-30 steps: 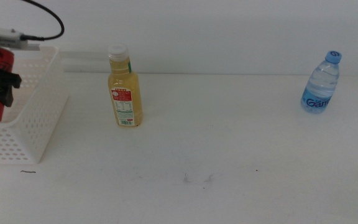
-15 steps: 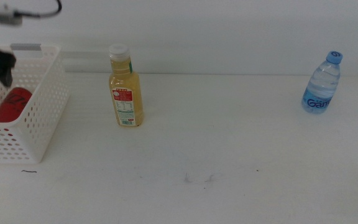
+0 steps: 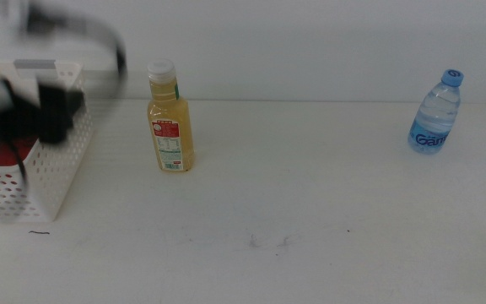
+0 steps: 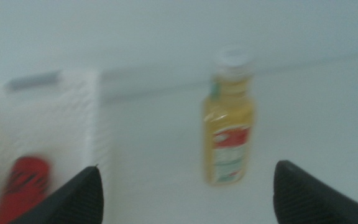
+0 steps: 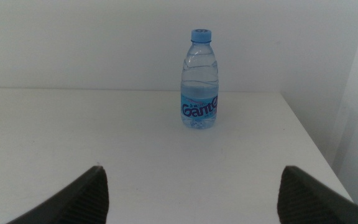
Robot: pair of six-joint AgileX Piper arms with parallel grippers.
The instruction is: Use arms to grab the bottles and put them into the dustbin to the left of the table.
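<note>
Left gripper (image 4: 185,186) and right gripper (image 5: 191,190), jaws spread

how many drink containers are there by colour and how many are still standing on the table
Yellow juice bottle: 1, on the table
Clear water bottle: 1, on the table
Red can: 1, in the dustbin
Total: 3, with 2 on the table

Bright, even light — left side motion-blurred

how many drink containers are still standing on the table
2: the yellow juice bottle with white cap near the white perforated plastic dustbin, and the clear water bottle with blue cap at the far right.
</note>
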